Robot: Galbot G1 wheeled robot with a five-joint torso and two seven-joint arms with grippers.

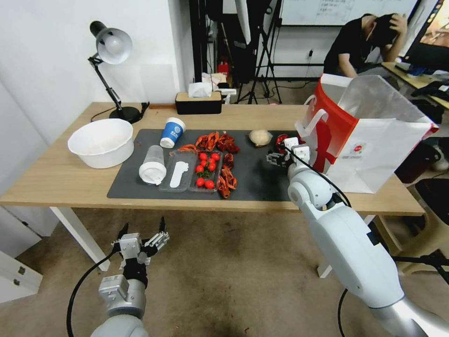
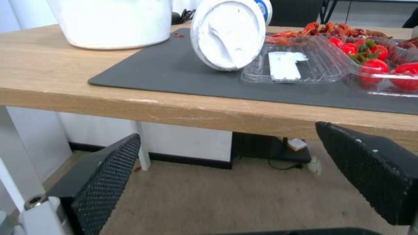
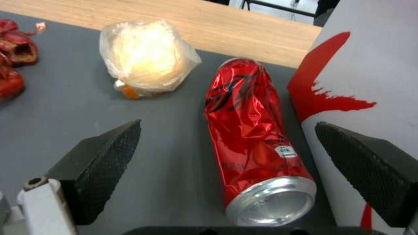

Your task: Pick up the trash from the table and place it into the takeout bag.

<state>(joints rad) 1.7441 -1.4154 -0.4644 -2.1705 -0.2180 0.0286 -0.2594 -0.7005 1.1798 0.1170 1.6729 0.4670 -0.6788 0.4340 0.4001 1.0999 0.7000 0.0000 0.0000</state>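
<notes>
A crushed red can (image 3: 254,130) lies on the dark mat (image 1: 255,175) right beside the white and red takeout bag (image 1: 374,135). My right gripper (image 3: 227,124) hovers open over the can, one finger on each side, not touching it. In the head view that gripper (image 1: 276,158) hides part of the can (image 1: 281,139). A crumpled pale wad (image 1: 260,137) sits just left of the can. A clear plastic cup (image 1: 152,164) lies on its side, and a blue-and-white paper cup (image 1: 172,132) lies behind it. My left gripper (image 1: 142,238) hangs open below the table's front edge (image 2: 174,109).
A large white bowl (image 1: 100,142) stands at the table's left. A clear tray (image 1: 180,175) with cherry tomatoes and scattered red crayfish shells (image 1: 220,140) fill the mat's middle. A desk lamp (image 1: 110,47) and a tissue box (image 1: 199,100) line the far edge.
</notes>
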